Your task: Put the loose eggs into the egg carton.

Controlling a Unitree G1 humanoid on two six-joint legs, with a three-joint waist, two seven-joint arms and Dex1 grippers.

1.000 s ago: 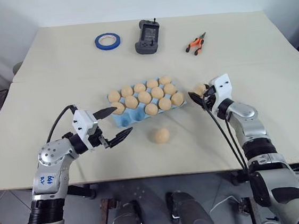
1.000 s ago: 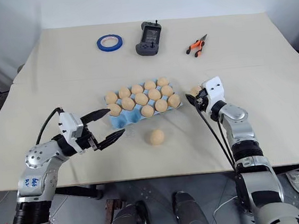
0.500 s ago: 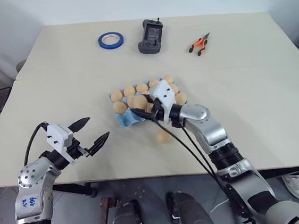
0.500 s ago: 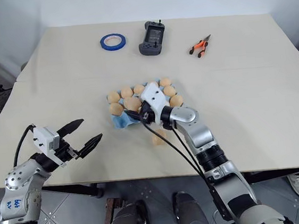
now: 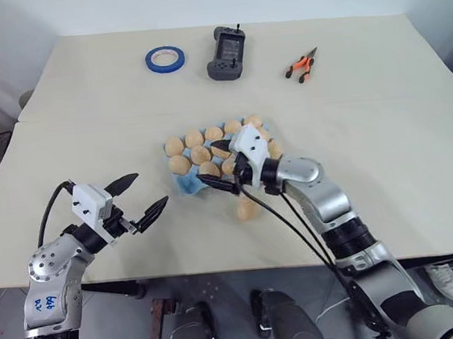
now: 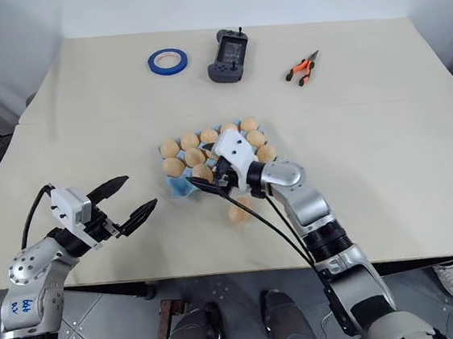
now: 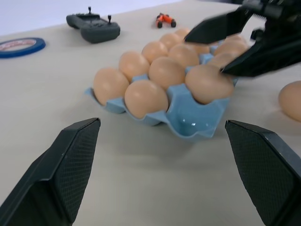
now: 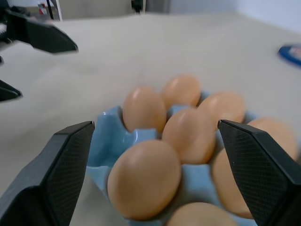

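Observation:
The light blue egg carton (image 5: 189, 183) lies mid-table, with eggs in most of its cups. My right gripper (image 5: 207, 162) hovers open over its near-left corner, its fingers on either side of an egg (image 8: 145, 178) that sits in a cup. One loose egg (image 5: 248, 208) rests on the table just in front of the carton, partly behind my right arm's cables. My left gripper (image 5: 149, 190) is open and empty, off to the left of the carton and pointing toward it. In the left wrist view, the carton (image 7: 188, 127) and the loose egg (image 7: 290, 100) lie ahead.
At the far side of the table are a blue tape ring (image 5: 165, 59), a black handheld controller (image 5: 225, 54) and orange pliers (image 5: 300, 65). The table's front edge runs close under both arms.
My right gripper swung from the carton's right side over to its near-left corner carrying an egg, then opened; the egg now sits in a cup. My left gripper drew back to the left.

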